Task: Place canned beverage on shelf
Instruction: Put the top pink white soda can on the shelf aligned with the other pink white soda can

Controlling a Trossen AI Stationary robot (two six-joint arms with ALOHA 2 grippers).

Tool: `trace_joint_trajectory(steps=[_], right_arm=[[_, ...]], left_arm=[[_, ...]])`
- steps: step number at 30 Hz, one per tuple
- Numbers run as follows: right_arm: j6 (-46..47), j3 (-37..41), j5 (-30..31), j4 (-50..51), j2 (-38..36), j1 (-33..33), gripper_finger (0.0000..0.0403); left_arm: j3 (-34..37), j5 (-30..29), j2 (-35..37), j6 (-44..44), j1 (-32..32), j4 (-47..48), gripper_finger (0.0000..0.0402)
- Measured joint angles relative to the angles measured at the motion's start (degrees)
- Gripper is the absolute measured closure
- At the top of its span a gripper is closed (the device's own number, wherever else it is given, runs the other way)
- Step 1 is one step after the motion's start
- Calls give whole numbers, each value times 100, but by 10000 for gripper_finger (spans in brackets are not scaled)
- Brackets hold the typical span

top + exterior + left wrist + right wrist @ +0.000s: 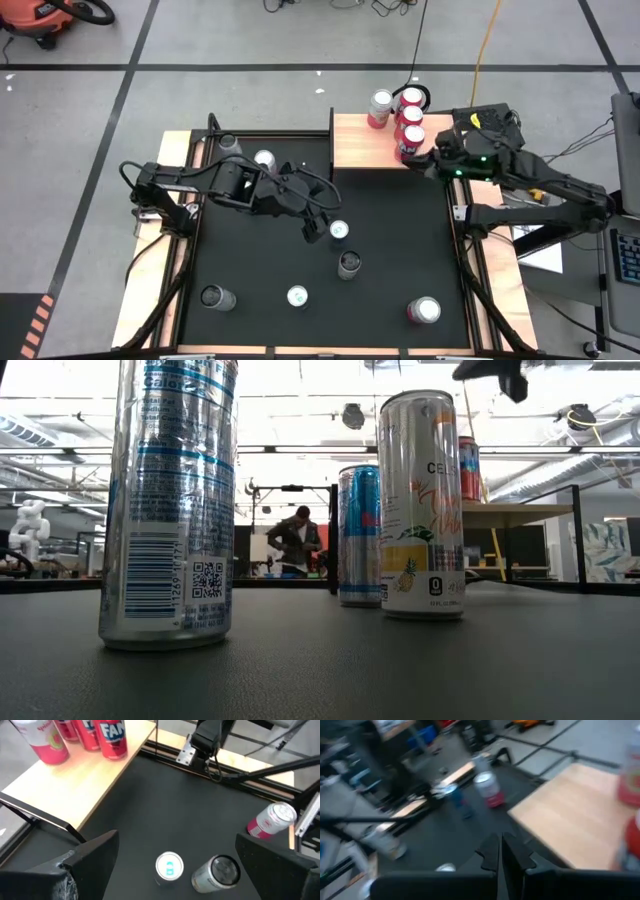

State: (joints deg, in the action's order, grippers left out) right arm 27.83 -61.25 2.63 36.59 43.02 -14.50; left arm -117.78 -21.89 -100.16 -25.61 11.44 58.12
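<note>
While its fingers stood wide apart with nothing between them, the left gripper hung over the middle of the black table, just left of a blue-topped can that stood upright on the mat. From the left wrist view that can sat between the two spread fingers, with a silver can just beside it. Judging by this, the step in hand was the reach for the next drink; the next move would call for lowering the fingers around the blue-topped can's sides without knocking its neighbour, then closing. That can's long axis ran straight up and down, its lid pointing at the ceiling.

Over at the far right, the right gripper had its fingers pressed together, holding nothing, at the near right corner of the shelf. Three red cans and a pale pink one already stood upright along the shelf's far right side. More cans waited on the table: a red one near right, two near centre and left, and two far left.
</note>
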Motion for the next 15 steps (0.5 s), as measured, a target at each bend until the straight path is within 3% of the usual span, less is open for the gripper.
trace_joint_trajectory(steps=[8, 15], right_arm=[[70, -590, 0, 712, 3, 622, 403], [102, -588, -2, 1455, 79, 879, 403]], left_arm=[[0, 705, 0, -24, -109, 628, 2], [0, 948, 0, -975, -601, 1978, 2]])
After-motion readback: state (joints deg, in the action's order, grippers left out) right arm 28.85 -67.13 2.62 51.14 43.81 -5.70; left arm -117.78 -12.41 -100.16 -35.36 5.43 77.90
